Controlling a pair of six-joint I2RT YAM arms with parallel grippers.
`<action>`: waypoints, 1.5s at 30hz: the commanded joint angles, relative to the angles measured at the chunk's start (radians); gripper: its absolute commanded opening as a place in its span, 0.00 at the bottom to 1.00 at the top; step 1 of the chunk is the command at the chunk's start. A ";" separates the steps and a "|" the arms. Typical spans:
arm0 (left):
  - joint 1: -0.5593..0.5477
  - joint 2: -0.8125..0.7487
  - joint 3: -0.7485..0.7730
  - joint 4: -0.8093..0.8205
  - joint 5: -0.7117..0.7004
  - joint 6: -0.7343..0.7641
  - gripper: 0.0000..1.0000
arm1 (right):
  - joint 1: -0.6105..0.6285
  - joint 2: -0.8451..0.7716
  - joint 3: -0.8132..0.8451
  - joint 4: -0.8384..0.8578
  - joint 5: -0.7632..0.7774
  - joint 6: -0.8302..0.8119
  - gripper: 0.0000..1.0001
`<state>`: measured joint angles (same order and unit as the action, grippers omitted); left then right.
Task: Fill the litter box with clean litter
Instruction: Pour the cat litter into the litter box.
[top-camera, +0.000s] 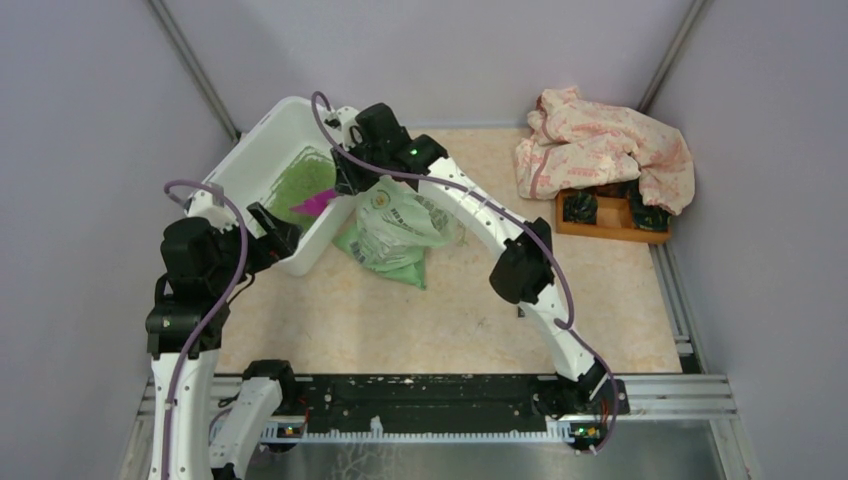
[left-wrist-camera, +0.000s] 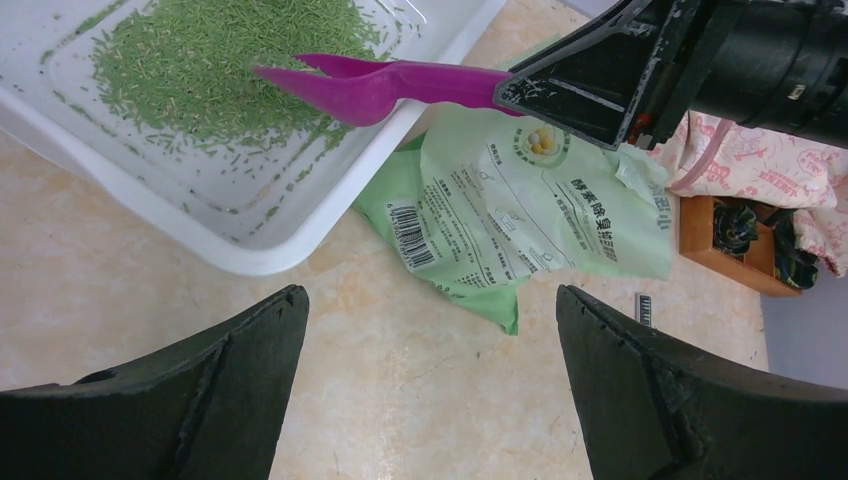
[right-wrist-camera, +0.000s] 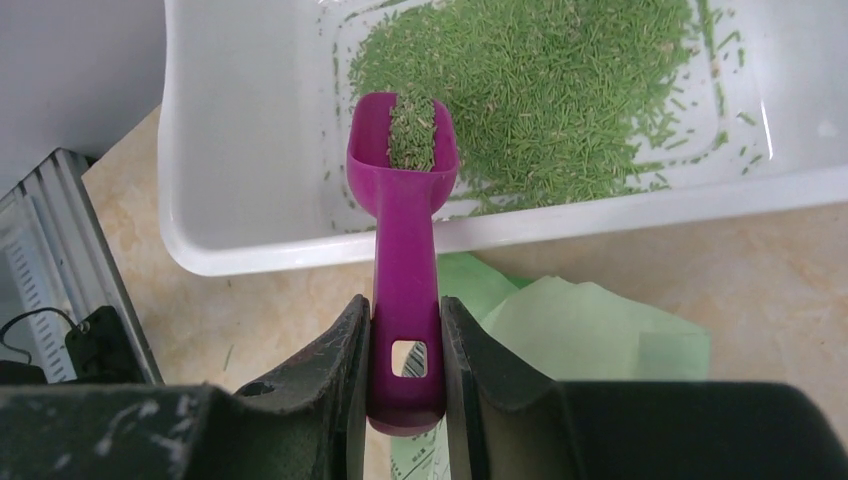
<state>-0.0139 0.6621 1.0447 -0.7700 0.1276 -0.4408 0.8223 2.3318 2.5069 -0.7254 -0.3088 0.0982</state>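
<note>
The right gripper's (right-wrist-camera: 403, 322) jaws pinch the handle of a purple scoop (right-wrist-camera: 405, 170). The left gripper's (left-wrist-camera: 428, 330) jaws are spread wide with nothing in them; it hangs over the table (left-wrist-camera: 400, 400), near the box.

The box (right-wrist-camera: 250, 262) is the biggest thing here. It is white and sits at the far left of the table. Just beside it, touching its side, lies a soft green bag (left-wrist-camera: 500, 220), slumped and crumpled. The scoop reaches out over the near wall of the box, with its cup above the inside.

The litter (right-wrist-camera: 540, 90) is a thin green patch on the box floor (lots of white shows around it). A little more sits in the cup of the scoop.

I think this is the pouring step: a scoopful is over the box, ready to drop. The next move should be a tip of the scoop so the bits slide off inside, not onto the table. The box looks far from full, so more trips to the bag seem needed.

The bag has big Chinese writing down its front and a barcode with tiny numbers that I cannot read
</note>
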 joint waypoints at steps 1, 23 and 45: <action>0.005 -0.009 0.004 0.001 0.026 0.004 0.99 | -0.014 -0.077 -0.029 0.021 -0.039 0.074 0.00; 0.005 -0.001 0.002 0.014 0.044 -0.004 0.99 | -0.086 -0.210 -0.412 0.395 -0.153 0.672 0.00; 0.004 0.008 0.024 0.015 0.048 -0.006 0.99 | -0.121 -0.310 -0.635 0.748 -0.242 1.043 0.00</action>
<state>-0.0139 0.6701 1.0447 -0.7689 0.1650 -0.4446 0.7139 2.1109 1.9167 -0.1307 -0.5213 1.0386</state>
